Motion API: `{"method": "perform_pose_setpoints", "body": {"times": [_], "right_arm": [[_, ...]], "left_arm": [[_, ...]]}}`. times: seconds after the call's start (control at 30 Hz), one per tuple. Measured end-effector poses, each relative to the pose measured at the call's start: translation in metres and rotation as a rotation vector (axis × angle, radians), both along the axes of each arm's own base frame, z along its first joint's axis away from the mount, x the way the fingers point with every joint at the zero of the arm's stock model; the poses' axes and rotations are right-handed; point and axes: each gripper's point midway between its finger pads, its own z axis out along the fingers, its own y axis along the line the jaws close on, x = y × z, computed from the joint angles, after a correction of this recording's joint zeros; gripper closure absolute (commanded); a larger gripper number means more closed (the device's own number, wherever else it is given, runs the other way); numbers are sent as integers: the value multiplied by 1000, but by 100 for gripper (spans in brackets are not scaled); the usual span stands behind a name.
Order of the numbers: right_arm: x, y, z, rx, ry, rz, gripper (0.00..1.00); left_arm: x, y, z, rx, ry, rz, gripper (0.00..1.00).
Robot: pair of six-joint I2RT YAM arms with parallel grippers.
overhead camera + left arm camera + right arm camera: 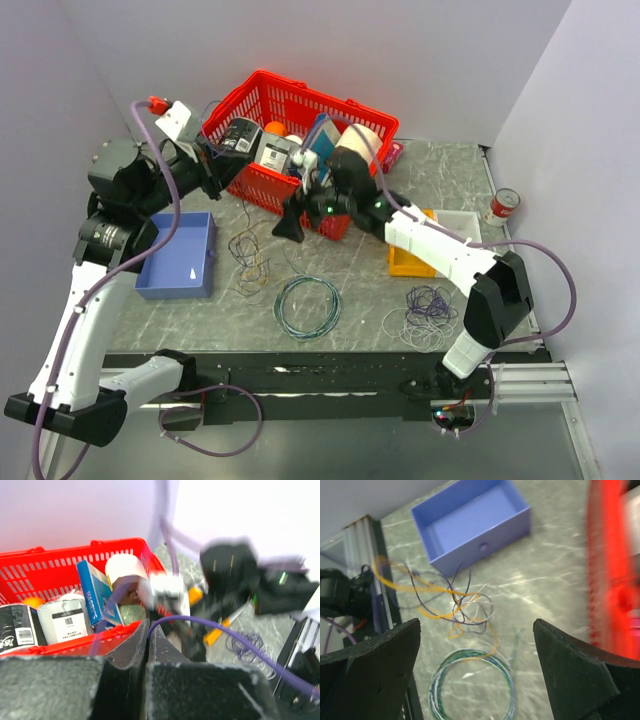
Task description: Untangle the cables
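Clenched left gripper (pixel 148 627) pinches a purple cable (pixel 235 636) before the red basket's (pixel 60 562) cartons (pixel 97 597); released right gripper (pixel 476 624) overlooks tangled cables (pixel 455 605).

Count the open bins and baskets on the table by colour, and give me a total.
Red basket: 1
Blue bin: 1
Orange bin: 1
White bin: 1
Total: 4

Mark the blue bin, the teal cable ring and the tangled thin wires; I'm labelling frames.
blue bin (pixel 470 517): right wrist view, bare floor
teal cable ring (pixel 278 308): top external view, left arc
tangled thin wires (pixel 460 611): right wrist view, the knot
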Motion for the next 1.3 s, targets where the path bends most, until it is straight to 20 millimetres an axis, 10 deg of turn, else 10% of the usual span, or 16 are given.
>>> {"method": "perform_pose_setpoints", "body": {"times": [0.13,0.33,0.7,0.97,1.3], "right_arm": [[-23,18,-19,69,8,84,0],[-27,48,25,235,-107,191,12],[-19,68,11,264,-75,256,100],[-16,71,-11,233,-38,250,100],[-7,64,-109,49,130,159,100]], "left_arm": [[-1,2,10,-34,3,16,99],[-3,1,16,-53,11,14,99],[-5,11,55,-74,-82,52,99],[2,44,118,-100,-253,234,99],[-2,124,219,-91,-603,672,99]]}}
